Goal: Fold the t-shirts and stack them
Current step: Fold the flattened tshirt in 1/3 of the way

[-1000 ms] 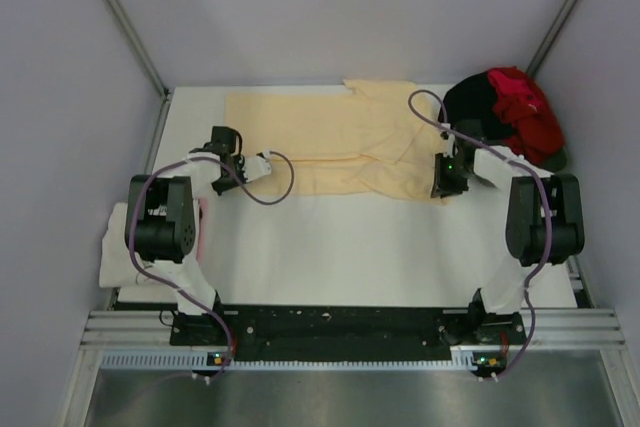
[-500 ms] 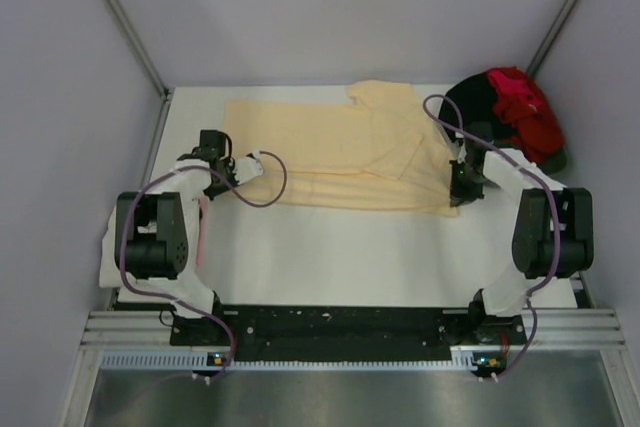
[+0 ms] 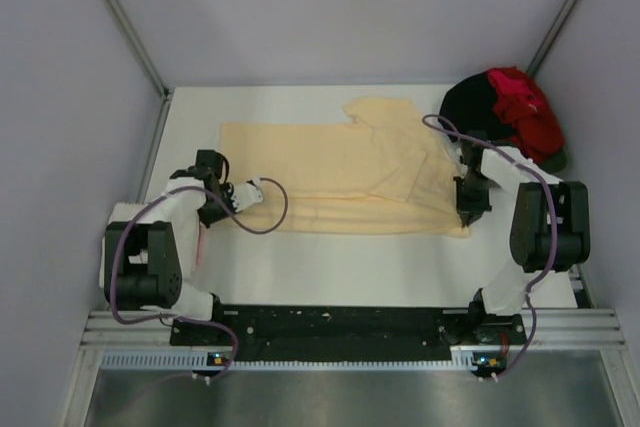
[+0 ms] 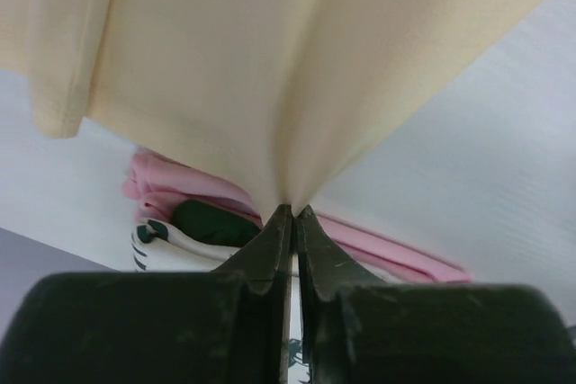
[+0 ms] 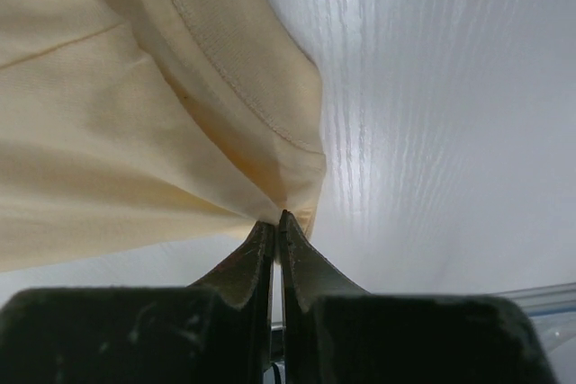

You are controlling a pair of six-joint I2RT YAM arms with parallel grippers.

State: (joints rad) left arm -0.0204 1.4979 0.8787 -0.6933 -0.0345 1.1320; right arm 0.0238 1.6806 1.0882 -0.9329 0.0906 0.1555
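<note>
Left hand (image 4: pixel 292 211): pinched shut on the near-left edge of the pale yellow t-shirt (image 3: pixel 330 162).
Right hand (image 5: pixel 274 219): clamped on its near-right corner seam, so an even fold can be drawn.
Placement: spread across the desk (image 3: pixel 350 262), stretched between both hands.
Waiting: black t-shirt (image 3: pixel 468 107) and red t-shirt (image 3: pixel 525 112), heaped at the far-right corner.

I can't read any text, label, brand, number or sign in any of my three camera views. The nearest thing to writing is the black print on the white t-shirt (image 4: pixel 155 242) low in the left wrist view. Only a few dark strokes of it show there, too few for me to make out a letter.
</note>
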